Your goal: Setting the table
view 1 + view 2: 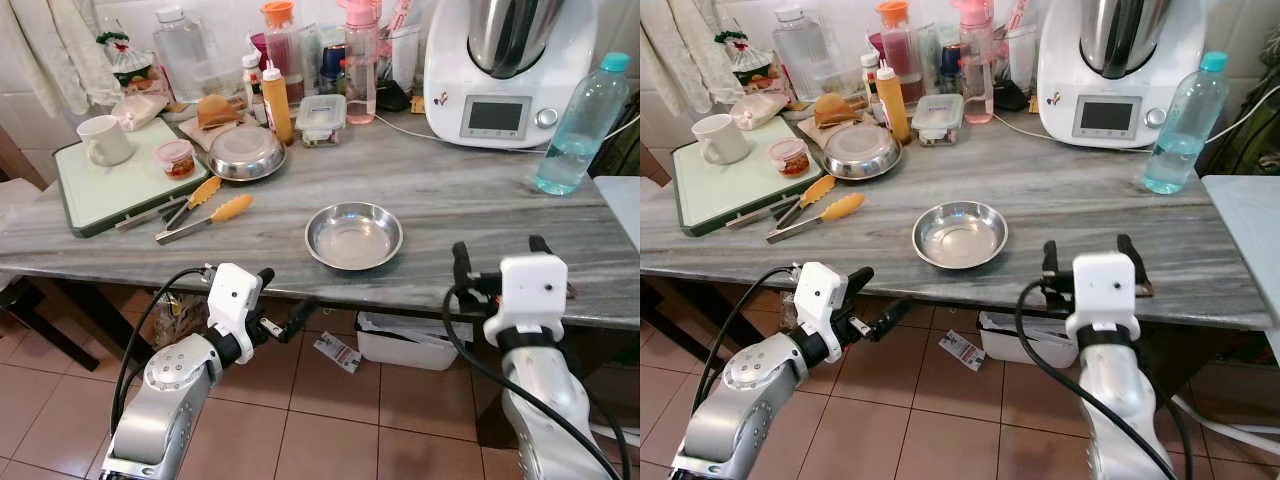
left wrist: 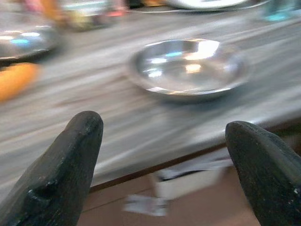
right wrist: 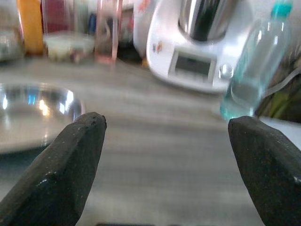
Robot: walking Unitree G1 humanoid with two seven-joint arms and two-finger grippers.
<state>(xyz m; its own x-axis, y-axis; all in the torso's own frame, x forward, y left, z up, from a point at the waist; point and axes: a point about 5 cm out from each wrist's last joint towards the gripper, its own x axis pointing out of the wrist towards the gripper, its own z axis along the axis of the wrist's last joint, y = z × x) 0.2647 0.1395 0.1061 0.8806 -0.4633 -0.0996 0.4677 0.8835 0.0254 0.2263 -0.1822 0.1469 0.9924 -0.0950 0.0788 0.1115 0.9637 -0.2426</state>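
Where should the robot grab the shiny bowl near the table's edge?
Probably the steel bowl's thin near rim, one finger inside, one outside. It sits upright and empty close to the table edge, and the open left gripper faces it from the front.

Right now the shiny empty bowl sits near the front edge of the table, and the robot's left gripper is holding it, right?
Not quite. The bowl does sit empty near the front edge of the table, but the left gripper isn't holding it. The left eye view shows that gripper open, in front of the table edge and apart from the bowl.
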